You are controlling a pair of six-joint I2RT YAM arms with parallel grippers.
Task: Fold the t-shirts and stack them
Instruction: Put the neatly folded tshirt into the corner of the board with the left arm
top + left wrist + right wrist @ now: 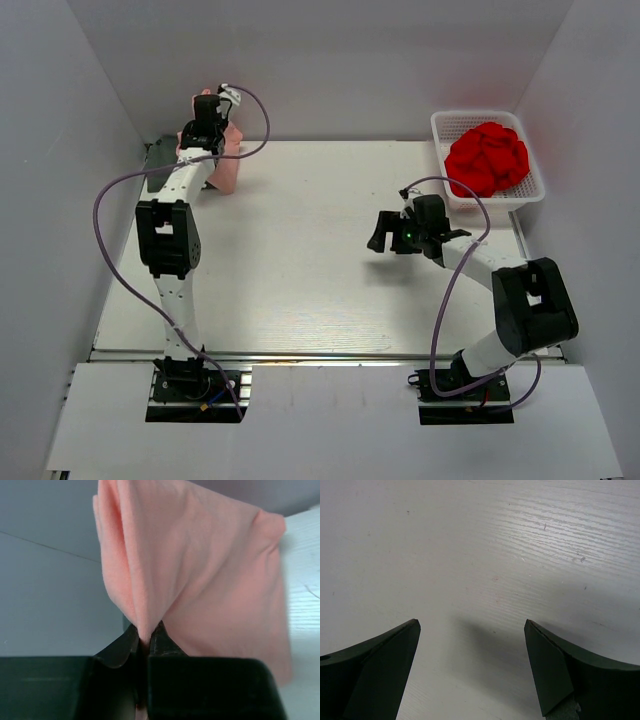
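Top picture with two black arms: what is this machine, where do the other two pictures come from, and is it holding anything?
These are two robot arms bolted to a white table, seen from above. The other pictures come from a camera on each wrist. The left arm's fingers are shut on a salmon-pink t-shirt near the table's far left corner. The right arm's fingers are open above bare table, holding nothing. A white basket at far right holds bunched red cloth.

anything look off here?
Nothing spilled or damaged. The pink shirt hangs bunched from the shut left gripper at the far-left corner of the table, not flat. The right gripper is open, holding nothing.
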